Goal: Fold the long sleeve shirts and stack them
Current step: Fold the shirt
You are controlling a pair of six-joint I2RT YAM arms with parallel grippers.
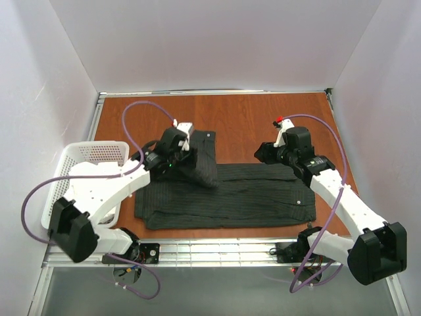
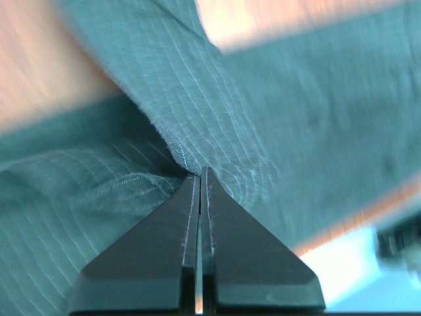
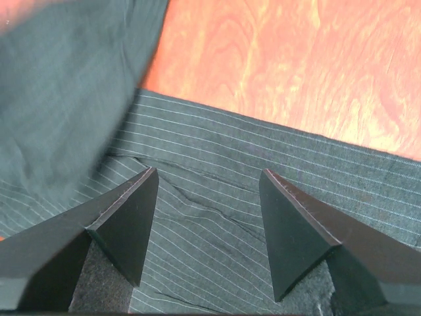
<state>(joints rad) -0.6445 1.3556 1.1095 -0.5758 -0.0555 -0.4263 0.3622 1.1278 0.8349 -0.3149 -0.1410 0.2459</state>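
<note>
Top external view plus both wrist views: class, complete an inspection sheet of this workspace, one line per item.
Surface: reddish wooden table.
Job's things: one dark pinstriped shirt, spread across the near half, its left part raised in a fold.
Clutter: white basket at the table's left edge.
Grippers: left gripper shut on the shirt's raised fold; right gripper open over the shirt's far edge, holding nothing.
Cables: purple cables loop off both arms.
Surroundings: white walls on three sides; metal rail at the near edge.
</note>
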